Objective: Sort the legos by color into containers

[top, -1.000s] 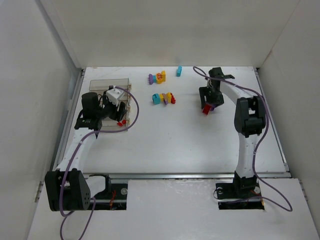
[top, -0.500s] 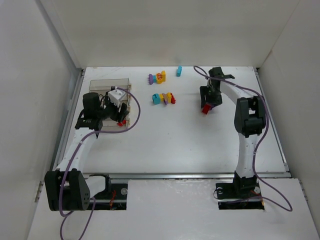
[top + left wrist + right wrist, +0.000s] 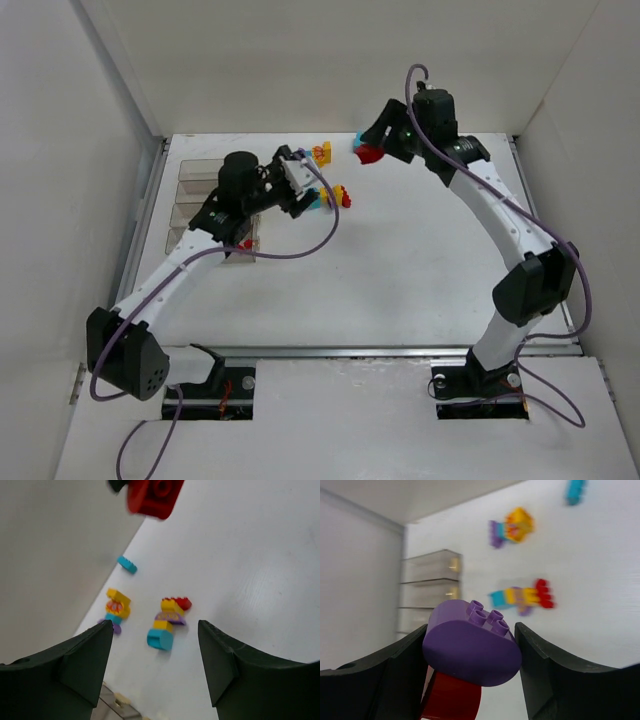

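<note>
My right gripper (image 3: pixel 372 150) hangs raised over the table's back, shut on a purple rounded lego (image 3: pixel 470 647) with a red lego (image 3: pixel 452 697) stuck under it. My left gripper (image 3: pixel 306 194) stands open and empty just left of a row of teal, yellow, purple and red legos (image 3: pixel 167 622). A second yellow, teal and purple clump (image 3: pixel 116 611) and a lone cyan brick (image 3: pixel 127 564) lie farther back. The clear containers (image 3: pixel 200 185) sit at the left, partly hidden by my left arm. A red lego (image 3: pixel 245 243) shows at their near right corner.
White walls close in the table on the left, back and right. The back wall runs close behind the cyan brick (image 3: pixel 357 141). A metal rail (image 3: pixel 370 350) runs along the near edge by the arm bases.
My left gripper swung right from over the containers to the lego row, leaving its red brick behind. The right arm rose and moved back-left with its purple-and-red piece.
</note>
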